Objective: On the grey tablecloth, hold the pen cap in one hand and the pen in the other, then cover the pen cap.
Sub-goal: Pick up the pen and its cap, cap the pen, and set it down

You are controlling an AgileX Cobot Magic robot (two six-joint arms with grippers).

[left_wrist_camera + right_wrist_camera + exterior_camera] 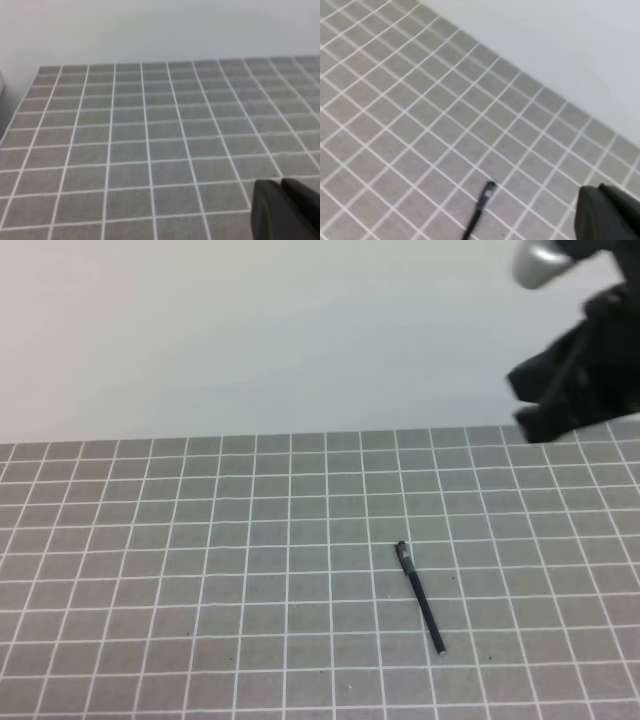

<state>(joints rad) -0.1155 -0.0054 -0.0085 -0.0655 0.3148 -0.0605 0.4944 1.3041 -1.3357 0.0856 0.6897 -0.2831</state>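
The pen (421, 598) lies flat on the grey tablecloth (200, 570), alone, a little right of the middle of the high view. It runs diagonally, one end toward eleven o'clock and the other toward five o'clock. The eleven o'clock end looks thicker with a pale glint; that is the fitted cap. In the right wrist view the same pen (479, 212) shows at about six o'clock, half cut off by the bottom edge. No separate pen cap shows in any view.

Going outward, the right gripper (575, 380) hangs high at roughly two o'clock from the pen, well apart from it and above the cloth's far edge. Its jaws are closed with nothing seen between them. The left gripper (285, 210) appears only in its own wrist view, at the five o'clock corner, also closed and empty, over bare cloth (150, 140).

The step in hand looks like the arms' withdrawal, with the pen capped and laid down. To do it well, the grippers should keep clear of the pen, so that it does not roll away. The cap is already on the pen; the arms have only to move away out of view.
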